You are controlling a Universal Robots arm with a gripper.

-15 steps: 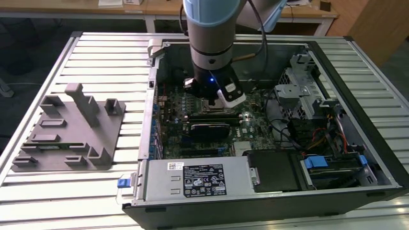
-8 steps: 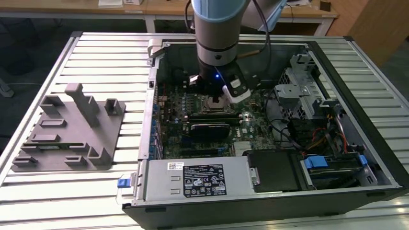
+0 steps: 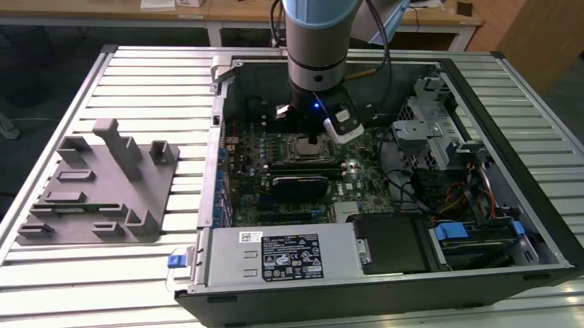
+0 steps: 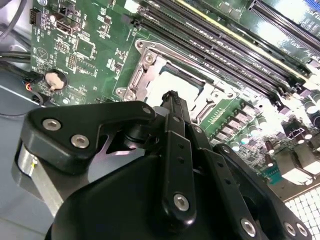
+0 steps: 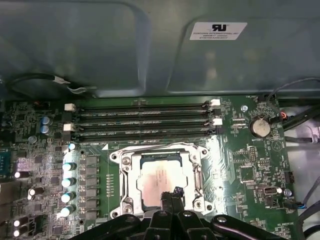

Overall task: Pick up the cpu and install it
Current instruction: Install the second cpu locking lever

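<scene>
The cpu [image 5: 159,176] lies flat inside the motherboard socket [image 5: 125,180], silvery top up, with the metal frame around it. It also shows as a pale square [image 4: 176,83] in the second wrist view. My gripper [image 5: 172,192] hangs just over the cpu's edge. Its two black fingers are pressed together into one narrow tip [image 4: 171,96] with nothing between them. Whether the tip touches the chip cannot be told. In the exterior view the arm's wrist [image 3: 318,102] stands over the socket [image 3: 306,147] inside the open computer case.
Memory slots [image 5: 142,120] run beside the socket, with a row of capacitors [image 5: 67,180] and a coin battery [image 5: 260,127] on either side. The grey fixture [image 3: 96,184] sits on the slatted table at the exterior view's left. The power supply [image 3: 278,256] and drive cages [image 3: 438,137] fill the case.
</scene>
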